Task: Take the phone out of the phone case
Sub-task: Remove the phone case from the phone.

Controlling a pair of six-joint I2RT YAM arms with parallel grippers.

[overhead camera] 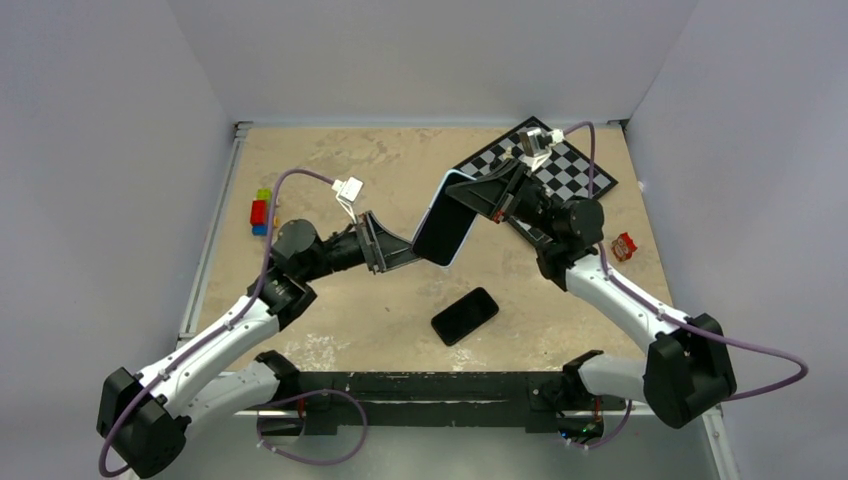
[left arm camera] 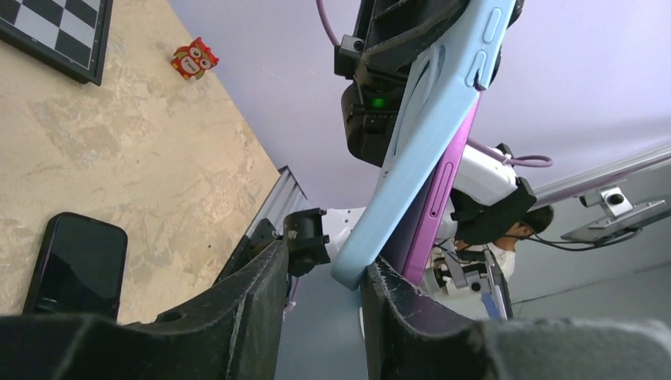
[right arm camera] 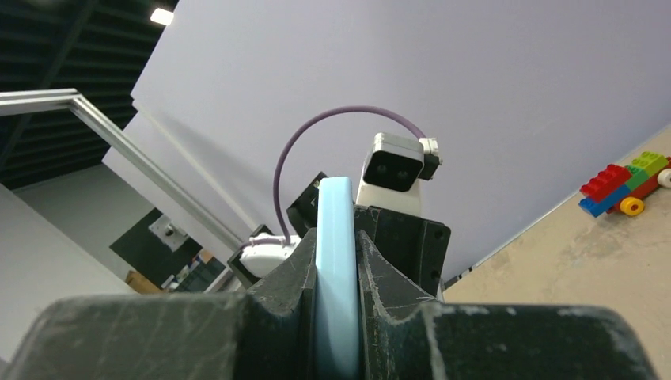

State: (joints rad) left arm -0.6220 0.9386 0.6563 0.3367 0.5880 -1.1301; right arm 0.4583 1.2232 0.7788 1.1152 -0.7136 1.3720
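Observation:
A light blue phone case (overhead camera: 445, 228) hangs tilted above the middle of the table with my right gripper (overhead camera: 492, 205) shut on its upper end. In the right wrist view the case edge (right arm camera: 336, 269) is pinched between both fingers. The left wrist view shows a purple phone (left arm camera: 434, 214) inside the case (left arm camera: 427, 150), its lower edge standing slightly away from the case wall. My left gripper (left arm camera: 326, 257) is open around the case's lower corner, which touches the right finger (left arm camera: 388, 301) only. In the top view the left gripper (overhead camera: 405, 255) meets the case from the left.
A black phone (overhead camera: 465, 315) lies flat on the table below the case. A chessboard (overhead camera: 560, 165) lies at the back right, with a small red owl toy (overhead camera: 624, 246) near the right edge. Coloured toy blocks (overhead camera: 262, 212) sit at the left edge.

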